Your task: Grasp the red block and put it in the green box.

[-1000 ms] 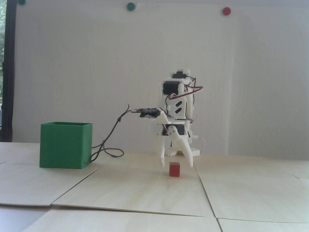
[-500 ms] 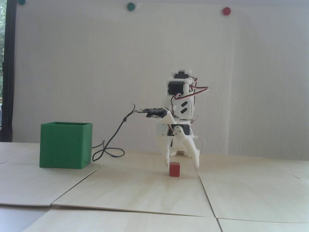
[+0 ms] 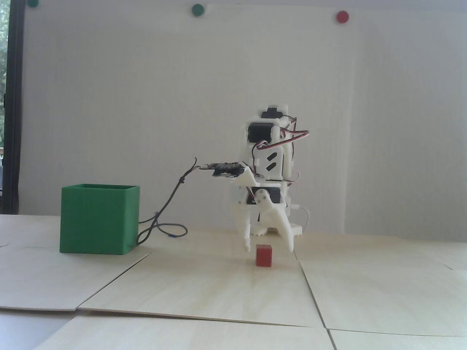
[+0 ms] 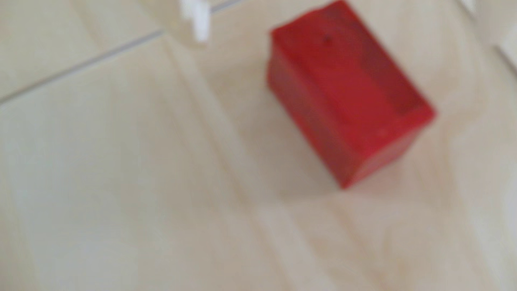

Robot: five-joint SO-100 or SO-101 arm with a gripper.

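The red block sits on the pale wooden table, right of centre in the fixed view. My white gripper hangs point-down over it, open, one fingertip on each side of the block and just above the table. Neither finger touches the block as far as I can tell. In the blurred wrist view the red block fills the upper right, with one white fingertip at the top edge left of it. The green box stands open-topped on the table at the left of the fixed view, well apart from the gripper.
A dark cable runs from the wrist camera board down to the table beside the green box. The arm's white base stands just behind the block. Seams between the wooden panels cross the table. A white wall closes the back.
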